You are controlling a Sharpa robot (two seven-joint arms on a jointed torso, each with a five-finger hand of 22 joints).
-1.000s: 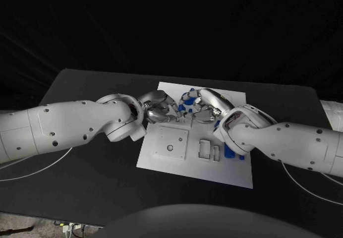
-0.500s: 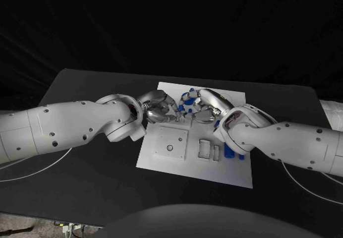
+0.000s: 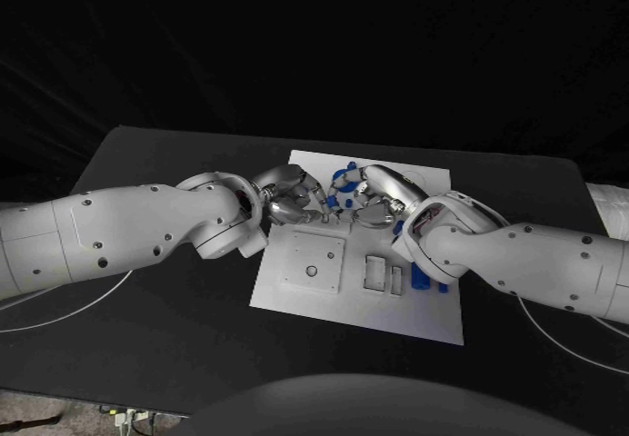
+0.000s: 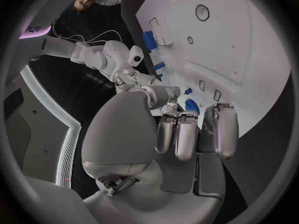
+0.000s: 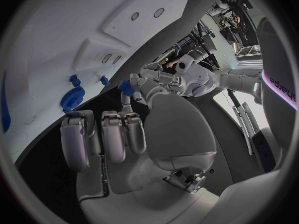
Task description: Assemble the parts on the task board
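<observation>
Both hands met over the far half of the white task board (image 3: 394, 309), which lay in the middle of the black table (image 3: 157, 336). The left hand (image 3: 291, 198) came in from the left with its fingers curled toward the right hand (image 3: 377, 195), and the fingertips of the 2 hands stood almost touching above the board's far middle. Small blue parts (image 3: 346, 177) showed between and just beyond the fingers in the head view; whether either hand actually pinched one could not be told, since the fingers hid the contact. In the left wrist view the left hand's fingers (image 4: 187, 134) hung close together over the board, with a round blue part (image 4: 192, 106) just past their tips and the right hand's fingers beside it. In the right wrist view a blue gear-like part (image 5: 73, 98) lay on the board near that hand's fingers (image 5: 112, 134). Nearer the robot, more blue parts (image 3: 422, 277) sat along the board's right side beside 2 rectangular slots (image 3: 384, 274), and a square raised panel (image 3: 314, 261) lay to their left.
</observation>
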